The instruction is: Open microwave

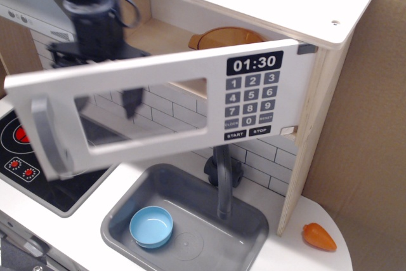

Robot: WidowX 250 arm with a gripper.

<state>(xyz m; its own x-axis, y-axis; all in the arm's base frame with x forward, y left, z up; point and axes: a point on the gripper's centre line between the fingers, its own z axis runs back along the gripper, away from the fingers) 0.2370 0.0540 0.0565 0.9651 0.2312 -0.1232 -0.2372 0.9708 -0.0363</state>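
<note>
microwave (254, 49) door (158, 109): swung partly out, left | left to do: widen | gripper (130, 99) behind door, jaws not readable

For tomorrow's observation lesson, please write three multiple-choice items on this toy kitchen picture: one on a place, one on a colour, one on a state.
1. Where does the blue bowl lie?
A. in the grey sink
B. on the stovetop
C. inside the microwave

2. What colour is the toy at the counter's right end?
A. green
B. orange
C. purple

3. How does the microwave door stand?
A. flat shut
B. taken off
C. swung partly open

Answers:
1. A, the bowl sits on the sink's floor, left of the tap.
2. B, it is plainly orange.
3. C, the handle side hangs away from the cabinet, so the inner shelf shows above the door.
</note>
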